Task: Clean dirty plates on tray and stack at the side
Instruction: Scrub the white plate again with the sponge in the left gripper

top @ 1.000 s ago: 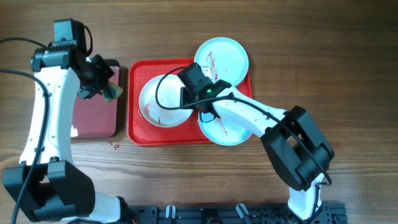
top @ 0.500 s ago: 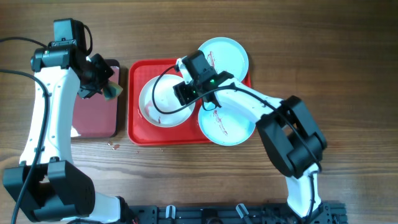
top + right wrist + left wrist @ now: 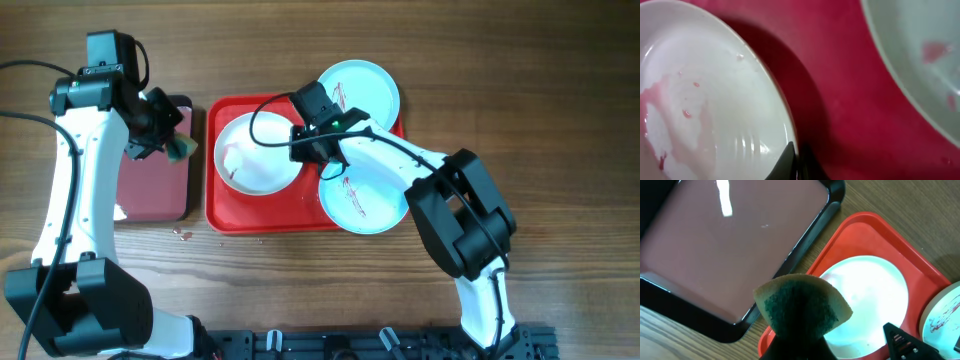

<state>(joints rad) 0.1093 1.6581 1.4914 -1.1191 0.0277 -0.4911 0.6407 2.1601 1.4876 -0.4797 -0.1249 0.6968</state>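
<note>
A white plate point(image 3: 255, 152) with pink smears lies on the left half of the red tray point(image 3: 300, 215). My right gripper point(image 3: 303, 150) is shut on that plate's right rim point(image 3: 788, 131), its fingertips point(image 3: 790, 159) pinching the edge. Two pale blue plates with red scribbles overlap the tray: one at the back right point(image 3: 362, 88), one at the front right point(image 3: 366, 202). My left gripper point(image 3: 168, 142) hovers over the maroon tray's right edge, shut on a green sponge point(image 3: 802, 305). The white plate point(image 3: 870, 292) shows to the right of the sponge.
A smaller black-rimmed maroon tray point(image 3: 150, 180) lies left of the red tray, under my left arm. A few droplets point(image 3: 182, 235) sit on the wooden table point(image 3: 560, 100) near the front left corner of the red tray.
My right gripper moved onto the white plate's right rim and shut on it. The plate shifted slightly towards the back left. The left arm has stayed still.
</note>
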